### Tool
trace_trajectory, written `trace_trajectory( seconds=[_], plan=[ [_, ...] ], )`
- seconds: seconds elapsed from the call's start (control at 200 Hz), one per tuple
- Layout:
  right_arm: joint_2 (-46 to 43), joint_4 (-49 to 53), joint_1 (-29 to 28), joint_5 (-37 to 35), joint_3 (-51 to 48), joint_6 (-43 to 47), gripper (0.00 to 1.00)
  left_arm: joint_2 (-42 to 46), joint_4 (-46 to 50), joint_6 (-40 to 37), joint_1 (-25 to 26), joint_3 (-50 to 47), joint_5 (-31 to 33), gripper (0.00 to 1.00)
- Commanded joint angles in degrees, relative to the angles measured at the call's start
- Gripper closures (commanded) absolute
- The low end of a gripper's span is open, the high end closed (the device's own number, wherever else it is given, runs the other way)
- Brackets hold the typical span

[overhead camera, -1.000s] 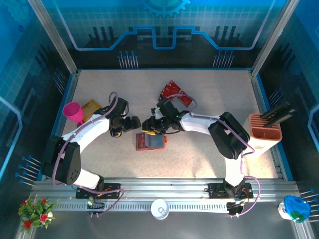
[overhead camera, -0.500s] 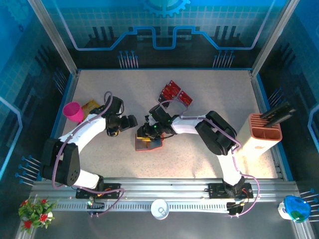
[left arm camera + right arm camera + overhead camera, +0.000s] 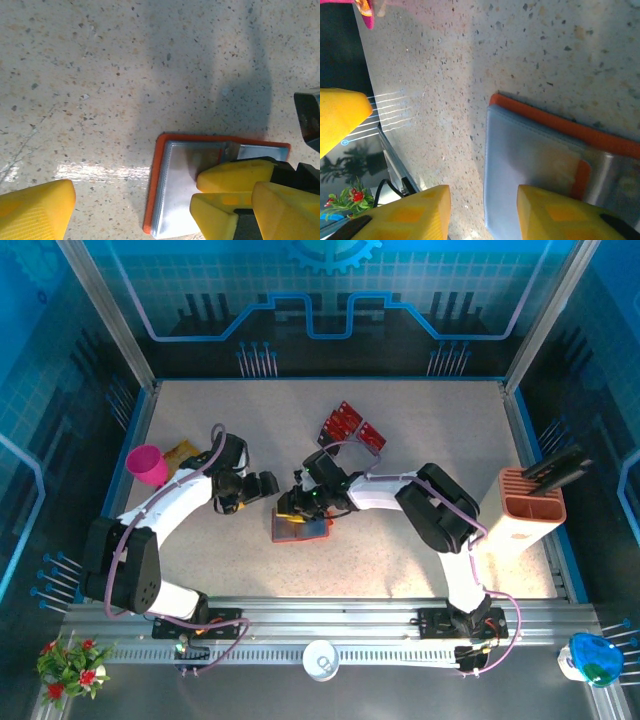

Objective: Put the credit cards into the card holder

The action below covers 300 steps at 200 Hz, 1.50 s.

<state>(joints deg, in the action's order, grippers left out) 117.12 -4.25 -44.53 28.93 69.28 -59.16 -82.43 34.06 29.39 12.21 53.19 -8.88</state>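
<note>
Moved since a second ago: the right gripper (image 3: 295, 508) has swung left and nearer, onto the far edge of the card holder (image 3: 305, 530); the left gripper (image 3: 262, 486) has hardly moved; the card holder has stayed put.

Top view, surroundings: a pink cup (image 3: 147, 464) stands near the left edge of the tabletop (image 3: 380, 565), with a yellow snack bag (image 3: 184, 452) just beside it. An orange slotted rack (image 3: 532, 508) stands at the right edge.

Top view, in the way: the right arm (image 3: 385, 488) lies between the credit cards (image 3: 350, 427) and the card holder.

Top view, card holder: lies flat near the tabletop's middle, long axis about left to right, grey pocket toward the right.

Top view, credit cards: a red fan toward the far edge, apart from the card holder, running from far left to near right.

Left wrist, card holder (image 3: 175, 190): grey inside up, orange rim showing, top edge about level in the view.

Left wrist, grippers: the left gripper's fingers (image 3: 35, 207) stand wide apart and grasp nothing. The right gripper's fingertips (image 3: 234, 175) sit over the grey pocket; contact cannot be told.

Right wrist, surroundings: flowers (image 3: 345, 200) show beyond the tabletop's edge.

Right wrist, card holder (image 3: 530, 160): grey sleeve with an orange border.

Right wrist, gripper: jaws partly apart, one finger (image 3: 555, 212) over the grey sleeve, the other over bare tabletop, nothing clasped between them.
</note>
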Motion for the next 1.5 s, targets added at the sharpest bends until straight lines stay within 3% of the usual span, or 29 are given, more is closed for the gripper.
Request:
trace_trajectory(
  seconds=[0.0, 0.345, 0.495, 0.695, 0.93, 1.241, 1.496],
  plan=[
    [-3.26, -0.76, 1.06, -0.24, -1.13, -0.35, 0.60, -0.27, -0.36, -1.84, -0.47, 0.81, -2.84, 0.07],
    [-8.91, -0.84, 4.32, -0.01, -5.67, 0.19, 0.61, -0.52, -1.46, -1.10, 0.49, -1.85, -4.46, 0.07],
    [-14.34, 8.60, 10.06, -1.20, -3.59, 6.61, 0.61, -0.71, -1.89, -0.74, 1.74, -2.71, -4.05, 0.06],
    [-13.84, 34.89, 18.13, -7.74, 15.18, 23.22, 0.61, -2.13, -3.01, -0.18, 3.41, -2.80, -3.44, 0.04],
    [0.79, 58.69, 19.79, -17.21, 44.95, 37.83, 0.61, -3.74, -3.72, -0.02, 4.21, -2.06, -2.25, 0.01],
    [17.44, 72.41, 17.42, -24.32, 69.66, 44.91, 0.66, -5.63, -1.92, -0.71, 4.40, -0.15, 0.97, 0.01],
    [23.63, 74.50, 15.65, -30.22, 74.25, 47.35, 0.71, -6.87, -1.37, -0.82, 4.41, 0.80, 0.84, 0.01]
  ],
)
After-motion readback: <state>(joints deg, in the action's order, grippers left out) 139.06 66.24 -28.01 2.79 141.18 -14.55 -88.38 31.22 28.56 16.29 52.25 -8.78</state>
